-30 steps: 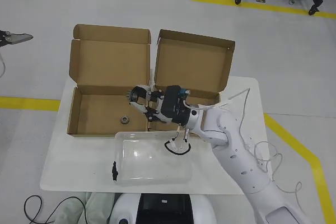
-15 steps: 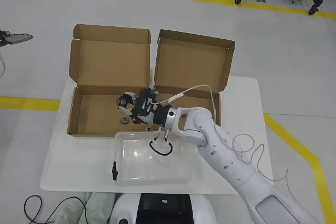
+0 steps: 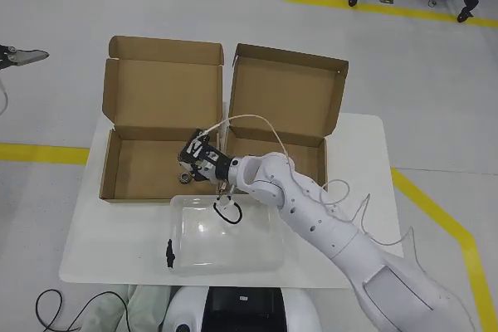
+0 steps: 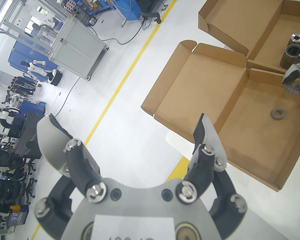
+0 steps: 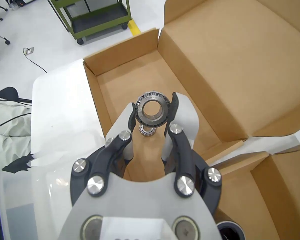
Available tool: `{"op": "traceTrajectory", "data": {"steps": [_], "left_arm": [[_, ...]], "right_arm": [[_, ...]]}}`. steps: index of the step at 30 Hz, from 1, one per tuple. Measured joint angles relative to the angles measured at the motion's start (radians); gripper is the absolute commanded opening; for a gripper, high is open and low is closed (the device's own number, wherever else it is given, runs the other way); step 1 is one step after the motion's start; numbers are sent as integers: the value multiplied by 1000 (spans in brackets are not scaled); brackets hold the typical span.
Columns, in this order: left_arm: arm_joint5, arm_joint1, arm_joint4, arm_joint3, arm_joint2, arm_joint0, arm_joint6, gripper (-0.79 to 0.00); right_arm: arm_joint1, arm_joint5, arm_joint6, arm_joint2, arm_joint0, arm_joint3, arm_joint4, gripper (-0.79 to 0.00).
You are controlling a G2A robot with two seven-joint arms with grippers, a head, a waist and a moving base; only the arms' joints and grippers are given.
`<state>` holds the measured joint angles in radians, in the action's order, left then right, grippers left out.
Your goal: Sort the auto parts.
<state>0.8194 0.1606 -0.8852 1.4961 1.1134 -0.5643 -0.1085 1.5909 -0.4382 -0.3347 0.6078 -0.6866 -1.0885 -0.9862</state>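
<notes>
— What moved?
— Your right gripper [image 3: 201, 158], pinching the bearing [image 5: 152, 112], has swung across to hang over the left box [image 3: 137, 162], above a smaller bearing [image 3: 183, 176].
— Meaning?
— You look ready to release. Your left gripper [image 4: 127, 123] is spread, off the table.

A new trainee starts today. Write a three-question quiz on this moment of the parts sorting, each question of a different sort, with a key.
1. True or false: the right claw is shut on a bearing.
2. What lies on the floor of the cardboard box below that claw? A. a spring. B. a smaller bearing. C. a glove.
3. Fill in the gap: the left claw, off to the side of the table, is ____ and holds nothing.

Key: 1 true; 2 B; 3 open.
</notes>
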Motion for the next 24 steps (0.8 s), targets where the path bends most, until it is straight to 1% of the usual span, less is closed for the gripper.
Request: {"op": "traceTrajectory", "data": {"steps": [7, 17, 24], "left_arm": [[0, 0, 0, 0, 0, 0, 0, 0], [0, 0, 0, 0, 0, 0, 0, 0], [0, 0, 0, 0, 0, 0, 0, 0]], "right_arm": [[76, 25, -71, -77, 98, 159, 56, -785], [188, 18, -110, -152, 201, 411, 102, -785], [253, 5, -101, -177, 242, 547, 111, -785]]}}
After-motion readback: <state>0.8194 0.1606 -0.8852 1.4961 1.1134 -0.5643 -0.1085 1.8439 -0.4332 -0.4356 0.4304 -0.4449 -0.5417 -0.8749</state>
